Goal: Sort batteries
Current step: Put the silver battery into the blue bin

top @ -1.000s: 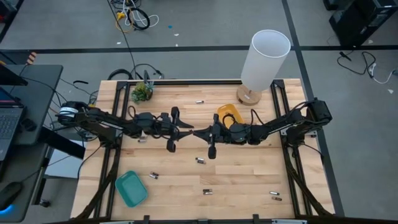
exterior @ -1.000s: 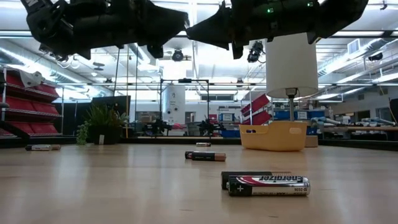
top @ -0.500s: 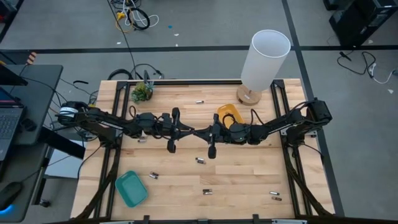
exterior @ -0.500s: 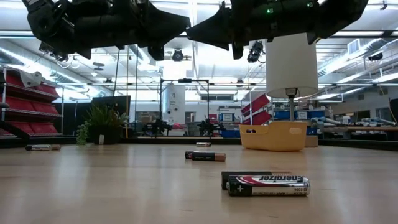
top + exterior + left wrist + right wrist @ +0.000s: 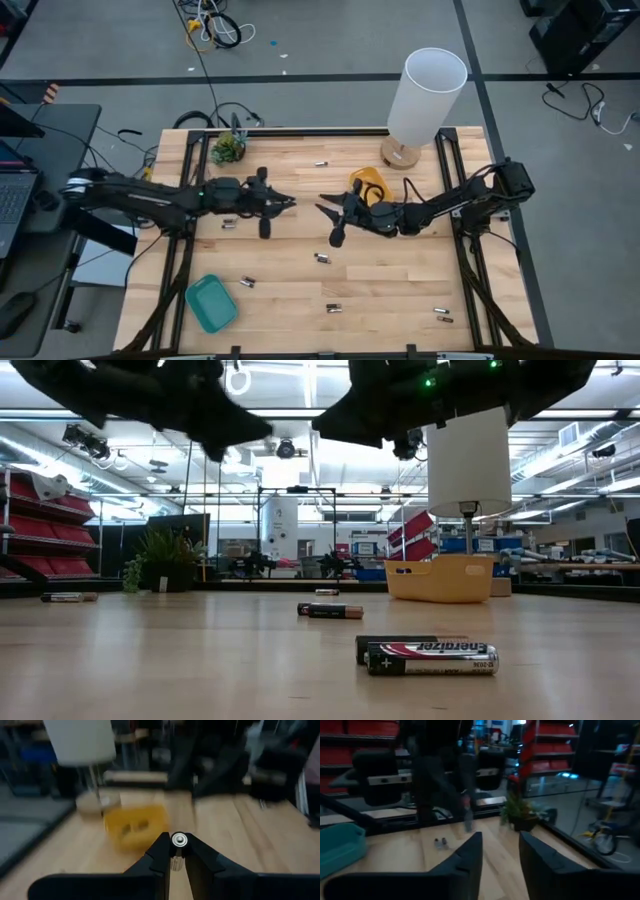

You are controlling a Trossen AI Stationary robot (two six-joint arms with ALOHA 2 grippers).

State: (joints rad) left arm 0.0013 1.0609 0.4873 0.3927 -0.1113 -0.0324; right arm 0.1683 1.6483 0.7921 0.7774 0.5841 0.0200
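We see the left hand (image 5: 288,203) hovering over the middle of the desk (image 5: 400,300), pinching a silvery AA battery (image 5: 178,840) between its fingertips, the battery's round end facing the wrist camera. The right hand (image 5: 322,206) faces it from just beside the yellow tray (image 5: 368,184), raised as well, its fingers (image 5: 470,855) spread with nothing between them. The other batteries lie scattered on the wood: a pair below the two hands, one (image 5: 247,283) near the teal tray (image 5: 211,303) at the front left corner, a pair (image 5: 333,308) by the front edge, another pair (image 5: 442,315) toward the front right corner and one (image 5: 321,163) near the back edge. A white lamp (image 5: 425,95) stands at the back right corner, a small plant (image 5: 228,148) at the back left.
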